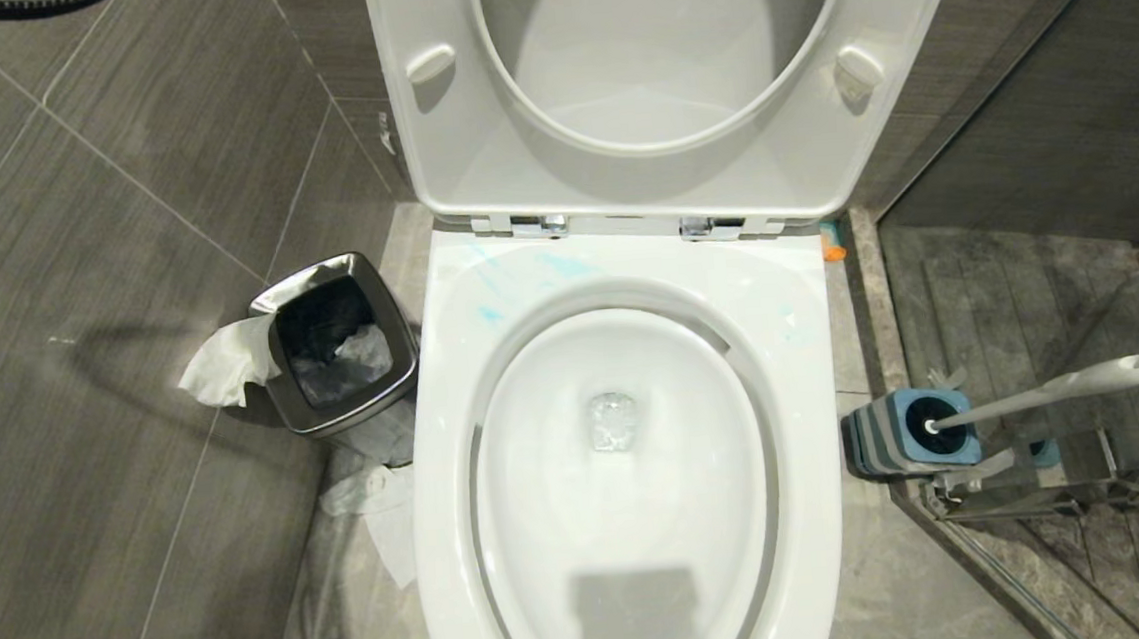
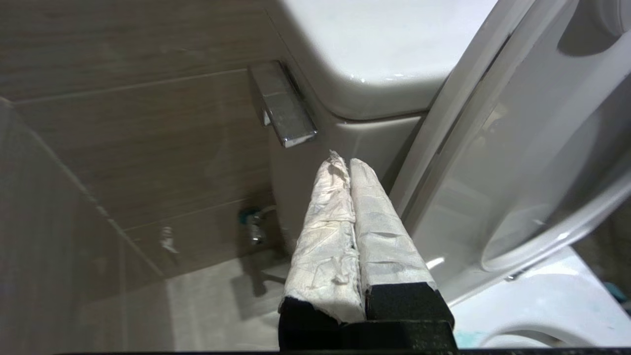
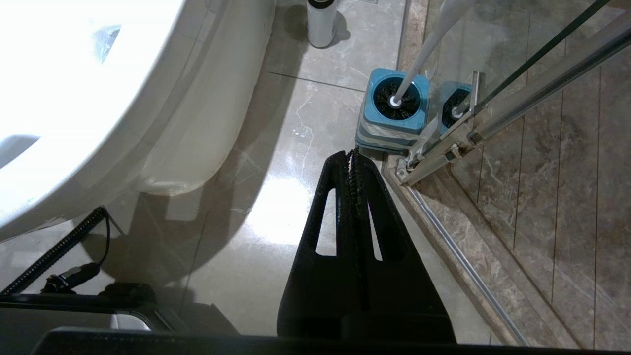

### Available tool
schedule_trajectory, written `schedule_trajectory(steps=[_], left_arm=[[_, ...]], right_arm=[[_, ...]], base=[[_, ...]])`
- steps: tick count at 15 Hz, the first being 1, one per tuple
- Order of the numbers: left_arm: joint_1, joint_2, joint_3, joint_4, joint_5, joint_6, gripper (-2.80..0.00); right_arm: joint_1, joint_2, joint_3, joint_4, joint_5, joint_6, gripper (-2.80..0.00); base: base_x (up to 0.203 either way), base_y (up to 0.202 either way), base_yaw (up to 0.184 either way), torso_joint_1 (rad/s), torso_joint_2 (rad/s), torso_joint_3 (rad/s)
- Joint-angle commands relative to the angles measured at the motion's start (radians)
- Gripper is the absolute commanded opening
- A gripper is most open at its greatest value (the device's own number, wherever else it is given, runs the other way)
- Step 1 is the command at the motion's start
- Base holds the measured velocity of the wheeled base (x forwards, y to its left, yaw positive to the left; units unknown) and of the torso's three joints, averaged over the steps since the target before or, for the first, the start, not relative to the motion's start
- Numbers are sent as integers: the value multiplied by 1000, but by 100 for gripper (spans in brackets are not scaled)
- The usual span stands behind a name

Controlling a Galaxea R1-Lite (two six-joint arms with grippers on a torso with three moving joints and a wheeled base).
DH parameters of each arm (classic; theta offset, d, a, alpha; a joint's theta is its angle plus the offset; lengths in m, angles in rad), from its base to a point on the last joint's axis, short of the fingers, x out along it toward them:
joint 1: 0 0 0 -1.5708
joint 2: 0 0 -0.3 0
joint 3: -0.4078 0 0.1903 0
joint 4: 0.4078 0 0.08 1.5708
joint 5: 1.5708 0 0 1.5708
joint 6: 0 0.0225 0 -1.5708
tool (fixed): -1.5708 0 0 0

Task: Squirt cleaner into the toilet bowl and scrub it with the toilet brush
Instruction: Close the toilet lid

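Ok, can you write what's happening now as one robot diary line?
brush: in holder | bowl: blue cleaner on rim | left pincer: shut, empty, near flush lever | right pincer: shut, empty

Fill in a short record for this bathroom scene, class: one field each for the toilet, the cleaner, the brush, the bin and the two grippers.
Toilet: glossy white ceramic toilet bowl, seat and lid raised
Cleaner: thin turquoise-blue cleaner streaks on the rim's back left
Brush: white-grey plastic toilet brush, black bristles down in its blue-and-grey holder, right of the bowl
Bin: small steel bin, left of the bowl, white paper over its edge
Left gripper: left gripper, shut, empty, near the chrome flush lever
Right gripper: right gripper, shut, empty, above the floor by the holder
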Motion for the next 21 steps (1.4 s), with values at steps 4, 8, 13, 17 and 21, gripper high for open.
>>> schedule_trajectory(steps=[4,8,13,17,21], left_arm=[[139,63,-1,-56,-279,-161,-280],[174,78,-2,-98,-299,-269,-280],[208,63,40,-93,-296,-292,-280],[219,80,37,-118,-294,-303,-280],[168,99,39,-153,-300,-359,-280]], right_arm=[[0,1,0,0,1,0,-280],[0,1,0,0,1,0,-280],[0,1,0,0,1,0,-280],[0,1,0,0,1,0,-280],[0,1,0,0,1,0,-280]], base=[[0,0,0,0,0,0],[0,0,0,0,0,0],[0,0,0,0,0,0],[0,0,0,0,0,0],[0,0,0,0,0,0]])
